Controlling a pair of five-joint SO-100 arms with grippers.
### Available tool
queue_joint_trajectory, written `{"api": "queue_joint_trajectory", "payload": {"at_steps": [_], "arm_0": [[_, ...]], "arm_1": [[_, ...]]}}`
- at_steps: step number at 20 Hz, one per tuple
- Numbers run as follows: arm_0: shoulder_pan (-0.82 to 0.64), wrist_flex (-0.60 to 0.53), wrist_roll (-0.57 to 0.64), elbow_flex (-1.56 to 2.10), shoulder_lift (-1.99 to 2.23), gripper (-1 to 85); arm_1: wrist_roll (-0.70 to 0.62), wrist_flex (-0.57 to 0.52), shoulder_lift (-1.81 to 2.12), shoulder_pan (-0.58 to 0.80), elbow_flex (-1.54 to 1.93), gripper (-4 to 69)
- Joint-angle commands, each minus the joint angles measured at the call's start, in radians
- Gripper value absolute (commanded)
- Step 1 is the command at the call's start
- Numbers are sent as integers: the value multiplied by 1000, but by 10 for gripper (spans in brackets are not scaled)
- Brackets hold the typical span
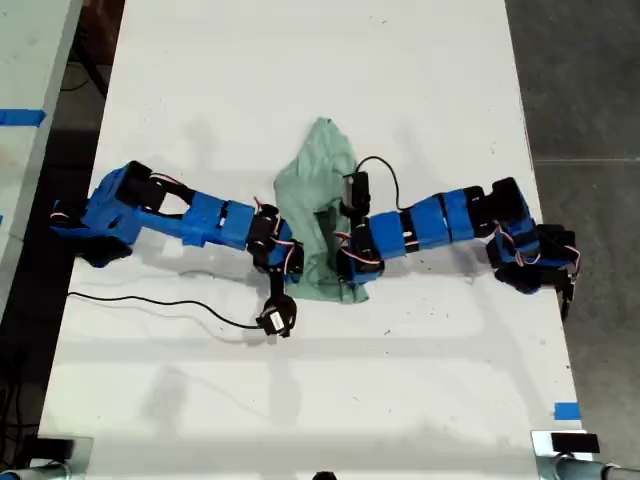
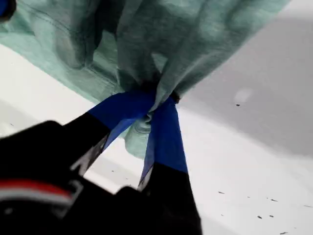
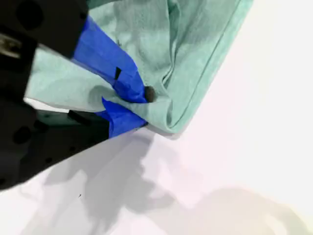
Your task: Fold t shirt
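My first end effector (image 2: pixel 155 108) is pinched tight on the t shirt (image 2: pixel 161 44), its two blue-taped fingers (image 2: pixel 168 139) meeting at a point where a gathered fold of the mint-green cloth is caught between them. From that pinch the fabric fans upward in loose folds and lies mostly on the white surface (image 2: pixel 254 161), which shows a shadow beside it.

My second end effector (image 3: pixel 134 110) is likewise closed on the t shirt (image 3: pixel 195 44), blue-taped fingers (image 3: pixel 110 63) clamped over a folded, hemmed corner of the cloth. That corner sits close above the surface (image 3: pixel 254 147), with a soft shadow under it.

In the exterior view the t shirt (image 1: pixel 318 175) lies bundled and wrinkled near the middle of the long white surface (image 1: pixel 300 60), between two blue arms that reach in from the exterior view's left and right sides. Both arm tips meet the cloth at its near part, while a narrower peak of fabric points toward the far end. I cannot tell from the wrist views which of the two arms is which. A black cable (image 1: pixel 150 300) trails across the surface from the exterior view's left edge to a small black module (image 1: pixel 277 317) just near of the cloth. A strip of blue tape (image 1: pixel 566 410) sits at the surface's edge toward the exterior view's right
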Motion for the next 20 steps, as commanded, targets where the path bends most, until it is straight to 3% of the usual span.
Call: {"api": "queue_joint_trajectory", "payload": {"at_steps": [1, 3, 7, 14, 18, 20], "arm_0": [[64, 15, -43, -17, 109, -3], [74, 35, -43, -17, 189, -3], [-63, 118, 32, -17, 400, -3], [-442, 140, 84, 32, 479, -3], [-603, 137, 137, 32, 416, -3], [-653, 138, 169, 28, 414, 45]], "arm_1": [[5, 72, 5, -37, -92, 2], [14, 196, 32, -31, -196, 2], [-152, 196, 247, 110, -230, 2], [-532, -75, 262, 495, -218, 0], [-627, -164, 219, 630, -236, -2], [-617, -144, 232, 672, -241, 52]]}}
